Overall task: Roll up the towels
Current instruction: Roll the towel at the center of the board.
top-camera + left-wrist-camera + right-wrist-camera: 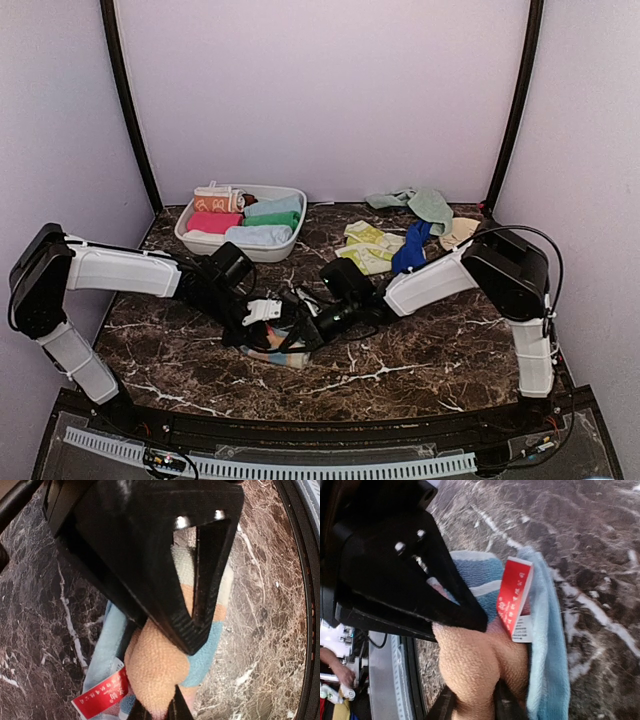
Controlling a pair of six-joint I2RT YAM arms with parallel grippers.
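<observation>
The light-blue towel [155, 667] lies near the middle of the tabletop [400, 370], a little toward the near edge, between the two arms. It is bunched up, with a fat peach-coloured bulge pushed up from its middle and the blue edges spread flat on the marble beside it. A red tag [515, 597] hangs from its hem, just beside the bulge.

The left tool [186, 641] comes down on the towel from the left and seems clenched on the peach bulge, though the black fingers crowd the wrist view and hide the pinch itself. The right tool [479, 624] reaches in from the right, its tip touching the same bulge; I cannot tell whether it is clenched or released.

Further out, at the back left, a white tub [236, 248] holds several rolled towels side by side: a peach-orange printed roll [218, 198], a pink roll [213, 222], a green roll [272, 215] and a pale blue roll [260, 235]. At the back right, well apart from the arms' meeting point, loose towels lie flat or crumpled: a yellow-green towel [368, 245], a dark blue towel [410, 248] touching it, and a mint towel [425, 205] behind both
</observation>
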